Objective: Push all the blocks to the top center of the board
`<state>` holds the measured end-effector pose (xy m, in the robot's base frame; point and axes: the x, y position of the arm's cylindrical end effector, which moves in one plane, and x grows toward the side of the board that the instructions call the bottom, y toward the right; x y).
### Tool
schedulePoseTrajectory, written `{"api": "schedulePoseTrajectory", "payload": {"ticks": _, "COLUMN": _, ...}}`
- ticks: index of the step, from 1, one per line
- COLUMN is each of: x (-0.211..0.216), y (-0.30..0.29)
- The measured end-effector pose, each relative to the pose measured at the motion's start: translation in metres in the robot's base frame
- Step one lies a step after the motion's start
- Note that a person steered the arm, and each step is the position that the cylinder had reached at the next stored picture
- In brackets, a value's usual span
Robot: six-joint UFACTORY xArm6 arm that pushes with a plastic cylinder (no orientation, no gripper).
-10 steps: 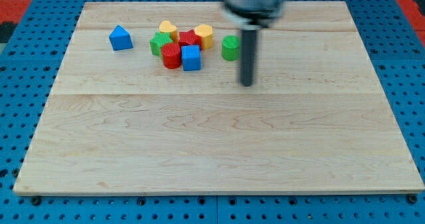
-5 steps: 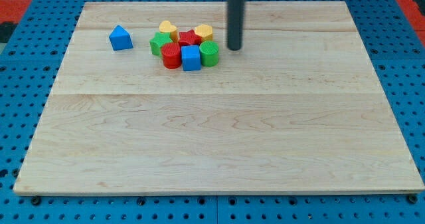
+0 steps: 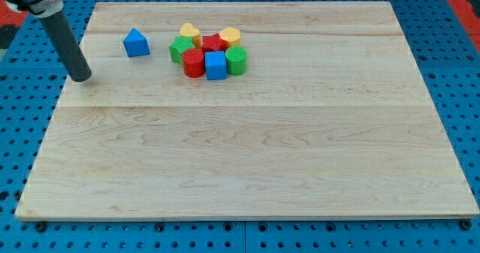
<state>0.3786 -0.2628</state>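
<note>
Rod comes down from the top-left corner of the view; my tip (image 3: pixel 80 77) sits on the wooden board (image 3: pixel 247 163) close to its left edge, upper part. No pincer on this rig, so nothing to open, clench or grasp: the tip is bare and touches no block, only the board.

Blue triangular block (image 3: pixel 136 43) is nearest, up and to the view's right of the tip, near but apart from it, and alone, w/ a clear gap to the others.

Cluster of 7 lies further right, near the board's top edge, a bit left of centre, well apart from the tip:
- yellow heart-like block (image 3: pixel 190 34), top left of cluster
- yellow block (image 3: pixel 230 37), top right, shape approx. hexagonal
- red block (image 3: pixel 213 43) betw. the two yellows, shape hard to tell
- green block (image 3: pixel 180 49) on cluster's left side, shape unclear
- red cylinder (image 3: pixel 193 62), bottom left
- blue cube (image 3: pixel 215 65), bottom middle, touching the red cylinder
- green cylinder (image 3: pixel 236 60), right side, against the blue cube

All 7 packed tight, touching or nearly so. Blue pegboard table (image 3: pixel 22 133) surrounds the board.
</note>
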Motion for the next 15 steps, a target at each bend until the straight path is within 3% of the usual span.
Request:
{"api": "schedulePoseTrajectory", "payload": {"ticks": 2, "x": -0.047, "y": 0.111}}
{"api": "schedulePoseTrajectory", "payload": {"ticks": 5, "x": -0.098, "y": 0.119}}
{"api": "schedulePoseTrajectory", "payload": {"ticks": 6, "x": -0.099, "y": 0.182}}
{"api": "schedulePoseTrajectory", "payload": {"ticks": 7, "x": -0.106, "y": 0.198}}
{"api": "schedulePoseTrajectory", "payload": {"ticks": 9, "x": -0.164, "y": 0.041}}
{"api": "schedulePoseTrajectory", "payload": {"ticks": 10, "x": -0.103, "y": -0.034}}
{"api": "schedulePoseTrajectory", "payload": {"ticks": 11, "x": -0.049, "y": -0.025}}
{"api": "schedulePoseTrajectory", "payload": {"ticks": 14, "x": -0.062, "y": 0.135}}
{"api": "schedulePoseTrajectory", "payload": {"ticks": 15, "x": -0.081, "y": 0.128}}
